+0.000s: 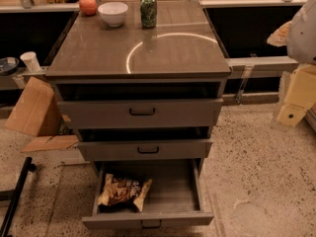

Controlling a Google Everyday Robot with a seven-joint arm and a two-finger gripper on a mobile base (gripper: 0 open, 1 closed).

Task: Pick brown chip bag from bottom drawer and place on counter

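The brown chip bag point(123, 191) lies flat on the floor of the bottom drawer point(148, 220), which stands pulled well out. The bag sits in the left and front part of it, its left edge close to the left wall and its near edge just behind the drawer front. Its long axis runs roughly across the drawer, left to right, with the tan-edged end pointing right. The claw point(292, 105) hangs at the right edge of the view, level with the upper drawers and well apart from the bag. I cannot tell whether it is spread or pressed together, and it holds nothing that I can make out. From the claw, the bag lies down and far to the left, so the reach likely has to cross leftward and then drop into the drawer from above. The bag is the only thing in the bottom drawer; the right half shows bare grey floor. The two shallower drawers above show only dark gaps. On the worktop point(173, 53), along its far edge, stand a white bowl point(112, 13), a green can point(148, 10) and a reddish fruit point(88, 5); the bowl's inside is visible.
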